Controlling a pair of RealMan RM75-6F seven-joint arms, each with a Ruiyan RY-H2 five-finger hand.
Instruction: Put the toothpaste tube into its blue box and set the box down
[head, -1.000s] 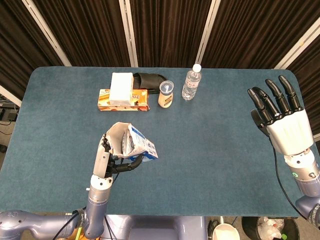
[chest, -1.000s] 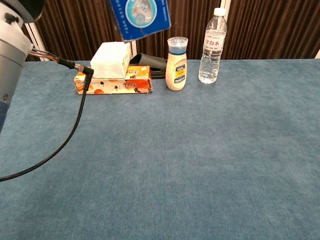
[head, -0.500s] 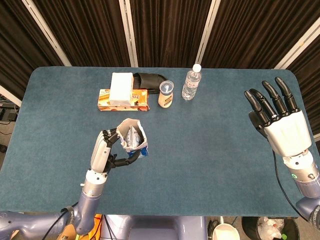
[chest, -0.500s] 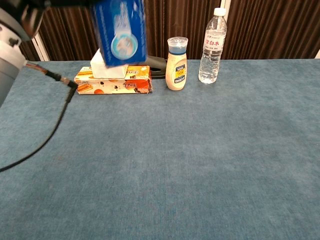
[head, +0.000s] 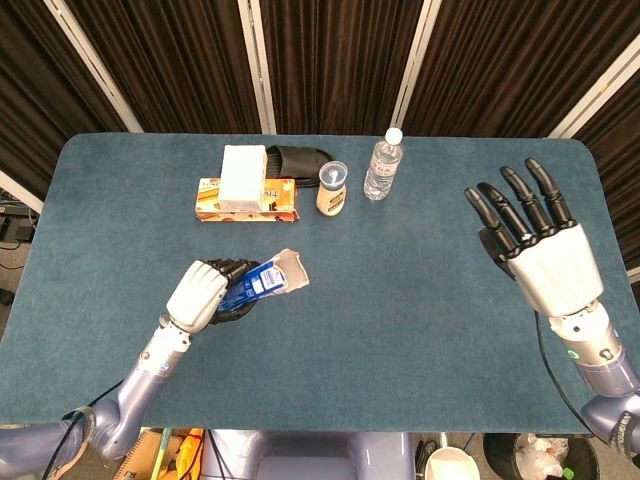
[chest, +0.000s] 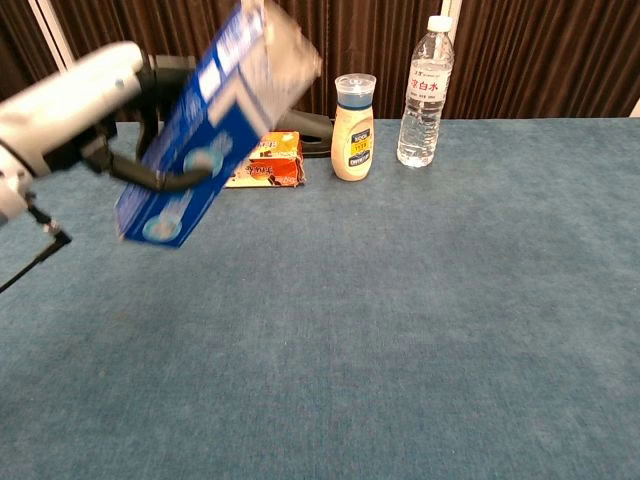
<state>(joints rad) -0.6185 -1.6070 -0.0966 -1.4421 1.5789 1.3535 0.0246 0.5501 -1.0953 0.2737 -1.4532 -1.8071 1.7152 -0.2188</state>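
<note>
A: From the head view, the left hand (head: 200, 292) is wrapped around the blue box (head: 262, 281), which sticks out to the hand's right with its open flap end farthest from the palm. The right hand (head: 535, 250) is raised well away, fingers spread, holding nothing.

B: And the toothpaste tube?

A: I can't see it; I'd guess it's inside the box, but I cannot tell.

B: What about the chest view?

A: There the left hand (chest: 75, 105) grips the blue box (chest: 205, 130) steeply tilted above the tabletop (chest: 400, 330), open end uppermost. The right hand isn't visible.

B: Risks?

A: If the open end tips down during lowering, the tube could slide out. Released at this tilt, the box would likely topple or skid toward the snack carton (chest: 265, 165) just beyond the hand.
</note>
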